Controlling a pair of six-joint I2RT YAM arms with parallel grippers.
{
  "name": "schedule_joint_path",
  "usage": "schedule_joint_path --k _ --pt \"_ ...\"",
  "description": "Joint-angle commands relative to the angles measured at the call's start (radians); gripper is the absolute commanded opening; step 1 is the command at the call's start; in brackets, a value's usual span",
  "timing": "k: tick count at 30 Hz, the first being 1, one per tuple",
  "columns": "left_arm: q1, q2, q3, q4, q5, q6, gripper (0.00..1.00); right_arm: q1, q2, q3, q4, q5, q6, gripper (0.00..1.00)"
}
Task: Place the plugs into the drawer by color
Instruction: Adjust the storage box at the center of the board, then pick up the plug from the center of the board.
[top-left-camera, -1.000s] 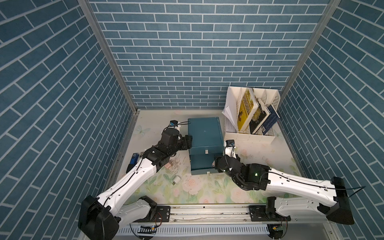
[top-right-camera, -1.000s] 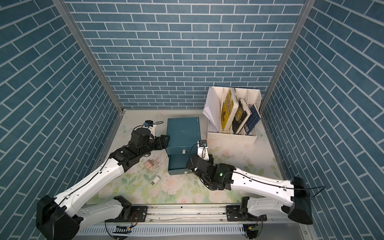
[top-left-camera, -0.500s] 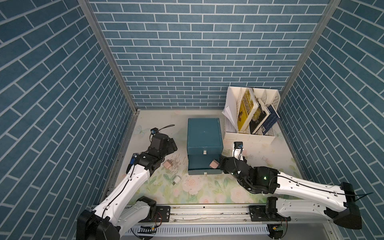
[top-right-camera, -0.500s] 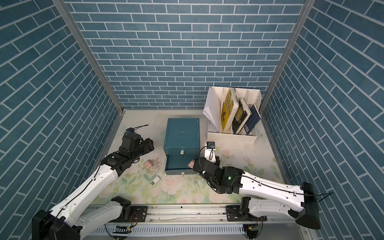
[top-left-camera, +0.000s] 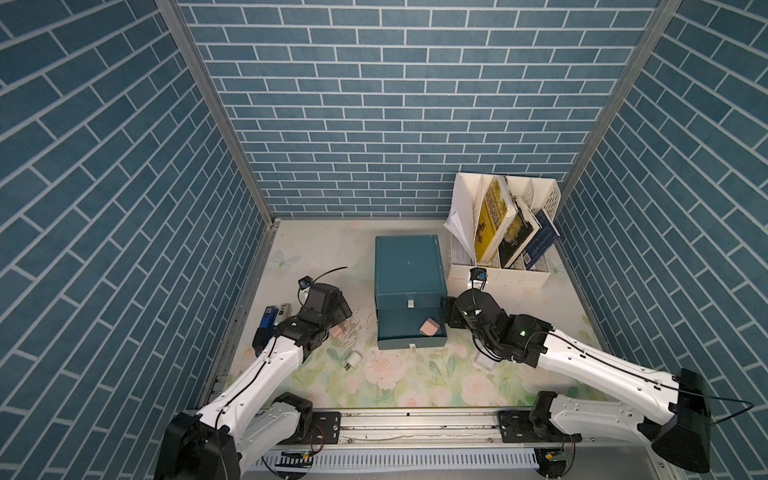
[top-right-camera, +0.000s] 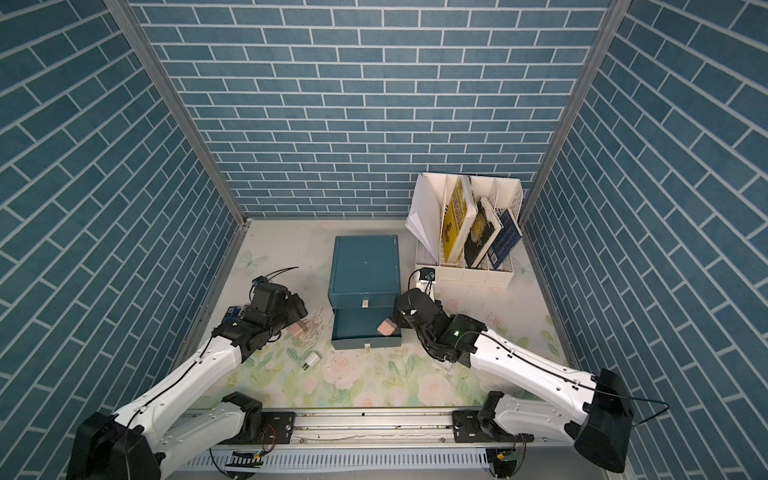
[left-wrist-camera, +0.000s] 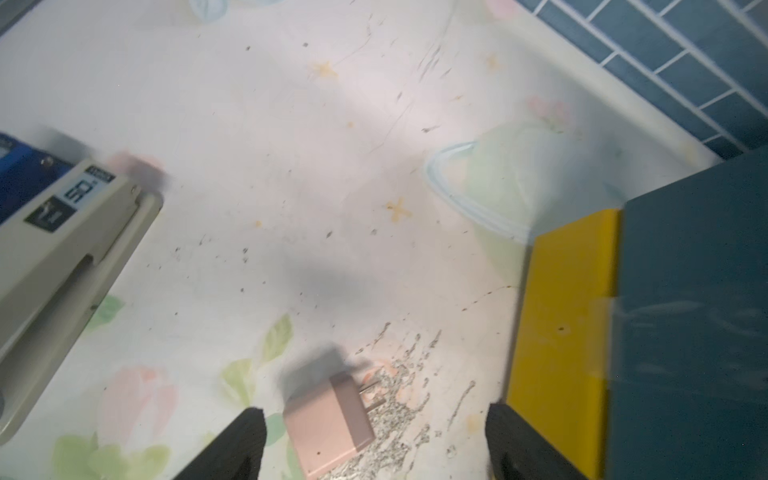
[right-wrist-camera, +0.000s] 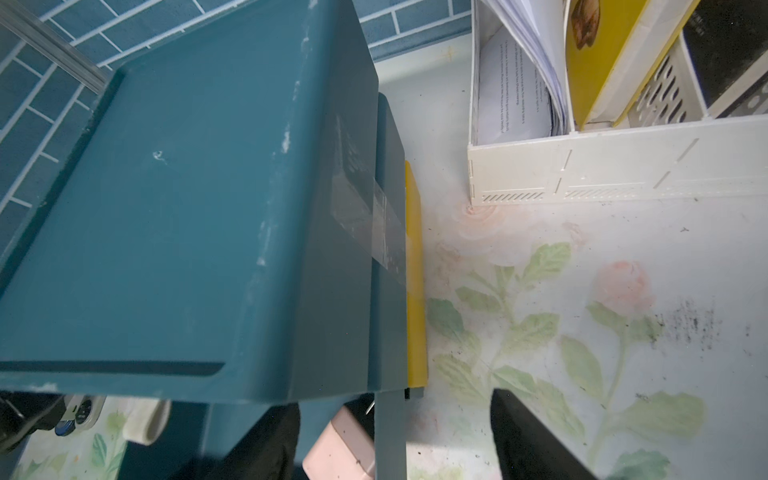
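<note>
Beside the drawer (top-left-camera: 409, 270), on its right flank, the right gripper (right-wrist-camera: 395, 436) sits with fingers spread; one finger (right-wrist-camera: 536, 440) is out over the bench (top-left-camera: 415, 378), the other is down at the open bottom tier's side wall. A pink plug (top-left-camera: 429, 327) lies in that pulled-out tier, in its right corner, just beside the fingers and, as far as the wrist view shows, not gripped.

Left gripper (left-wrist-camera: 374, 440) is also released, fingers wide, straddling the second pink plug (left-wrist-camera: 328, 419), which lies on the bench with prongs pointing toward the drawer. No contact visible yet. A white plug (top-left-camera: 353, 360) sits on the bench nearer the rail. Another pale item (top-left-camera: 484, 362) shows under the right arm, can't tell what. No green plugs in view. Blue-and-black gadget (top-left-camera: 268, 318) is off by the left wall, near the left arm.

Risks as I read them:
- Right finger is close to the tier wall; pulling out at an angle could snag it and drag the tier or the whole cabinet.
- Left plug is skewed between the fingers; closing on corners could squirt it out or pinch the prongs.
- Bottom tier is the only one open, so the pink pair fits, but other colours dropped there would break the sort.
- Arms converge on the drawer front; carrying the second pink in while the right is parked there risks a clash.
</note>
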Motion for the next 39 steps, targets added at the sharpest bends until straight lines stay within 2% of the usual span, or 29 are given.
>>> schedule_joint_path --k 1,8,17,29,32,39 --pt "0.011 -0.017 -0.032 0.014 -0.049 -0.042 0.88 -0.026 0.009 0.025 0.017 -0.032 -0.034 0.74" --pt "0.029 0.06 -0.058 0.059 -0.048 -0.039 0.89 -0.008 -0.056 -0.023 0.054 -0.098 -0.042 0.69" --pt "0.032 0.216 -0.06 0.149 0.018 -0.053 0.77 0.041 -0.157 -0.116 0.013 -0.058 0.031 0.65" --pt "0.031 0.204 -0.149 0.152 0.045 -0.079 0.69 0.044 -0.148 -0.114 0.02 -0.033 0.038 0.63" --pt "0.031 0.209 -0.168 0.168 0.067 -0.08 0.65 0.045 -0.147 -0.116 0.022 -0.037 0.038 0.62" --pt "0.031 0.15 -0.139 0.127 0.042 -0.059 0.42 0.048 -0.168 -0.134 0.013 -0.035 0.057 0.61"
